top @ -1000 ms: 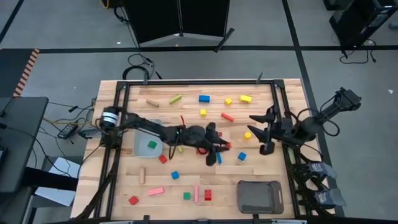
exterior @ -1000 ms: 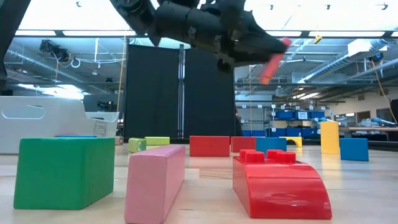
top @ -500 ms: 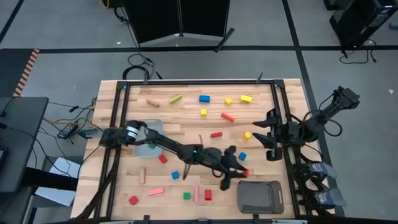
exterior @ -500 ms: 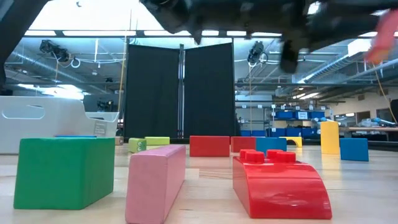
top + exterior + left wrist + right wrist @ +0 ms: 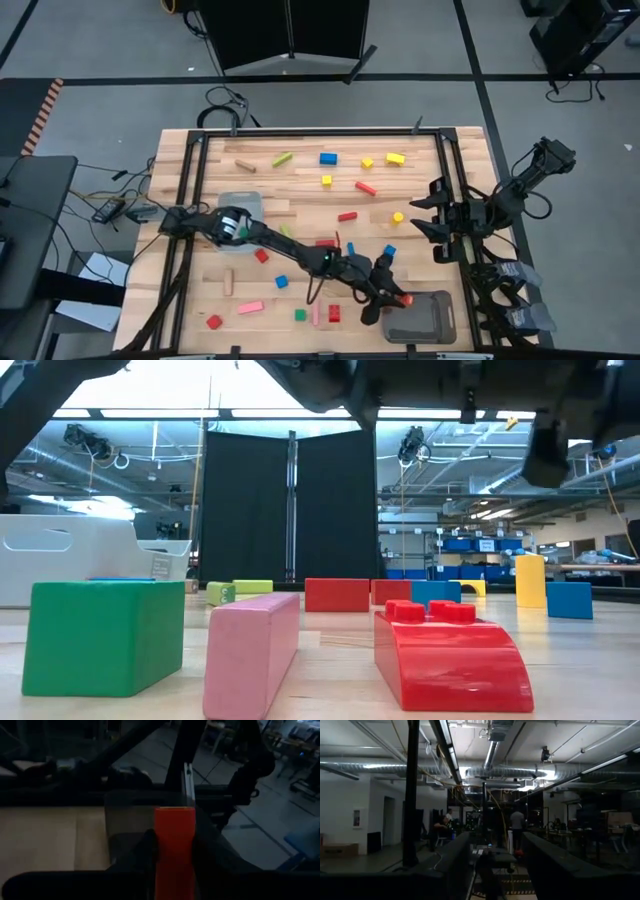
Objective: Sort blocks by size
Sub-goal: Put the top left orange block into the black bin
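The left gripper [image 5: 393, 298] reaches across the desk [image 5: 300, 215] to the near-right grey tray [image 5: 425, 322], its jaws clamped on a red bar [image 5: 173, 847] held just at that tray's left edge. The right gripper [image 5: 437, 222] waits beyond the tray, jaws apart, holding nothing. Other blocks [image 5: 330, 183] lie scattered farther off.

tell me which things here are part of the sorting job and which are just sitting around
Part of the job:
red bar held in the left gripper
loose blocks on the table
grey tray by the left gripper
second grey tray

Just lying about:
cables off the table
black screen behind
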`<state>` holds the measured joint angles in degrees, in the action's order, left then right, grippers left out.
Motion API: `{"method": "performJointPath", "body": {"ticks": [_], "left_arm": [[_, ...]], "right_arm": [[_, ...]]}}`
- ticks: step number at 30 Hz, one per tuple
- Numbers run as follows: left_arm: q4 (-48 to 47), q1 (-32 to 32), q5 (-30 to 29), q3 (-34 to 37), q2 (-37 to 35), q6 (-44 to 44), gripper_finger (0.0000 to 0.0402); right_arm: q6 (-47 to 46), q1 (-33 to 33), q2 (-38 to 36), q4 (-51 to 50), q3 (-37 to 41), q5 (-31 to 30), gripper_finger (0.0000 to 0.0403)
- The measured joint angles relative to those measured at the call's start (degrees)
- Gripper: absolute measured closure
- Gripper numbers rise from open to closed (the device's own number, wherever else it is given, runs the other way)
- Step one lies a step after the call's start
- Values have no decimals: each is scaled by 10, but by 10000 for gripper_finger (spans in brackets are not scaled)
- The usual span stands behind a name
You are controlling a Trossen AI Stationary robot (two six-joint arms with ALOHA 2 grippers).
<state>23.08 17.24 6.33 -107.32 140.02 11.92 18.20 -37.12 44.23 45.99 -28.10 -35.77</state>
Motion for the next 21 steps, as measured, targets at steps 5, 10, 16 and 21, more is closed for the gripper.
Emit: {"method": "performJointPath", "body": {"ticks": [5, 10, 16, 21], "left_arm": [[-46, 4, 0, -31, 15, -10, 302], [-124, 6, -28, -60, 25, -27, 302], [-127, 7, -32, -63, 25, -29, 301], [-136, 8, -31, -63, 25, -31, 246]], "right_arm": [[0, 0, 0, 1, 0, 0, 215], [0, 0, 0, 1, 0, 0, 211], [0, 0, 0, 2, 0, 0, 208], [2, 0, 0, 2, 0, 0, 211]]}}
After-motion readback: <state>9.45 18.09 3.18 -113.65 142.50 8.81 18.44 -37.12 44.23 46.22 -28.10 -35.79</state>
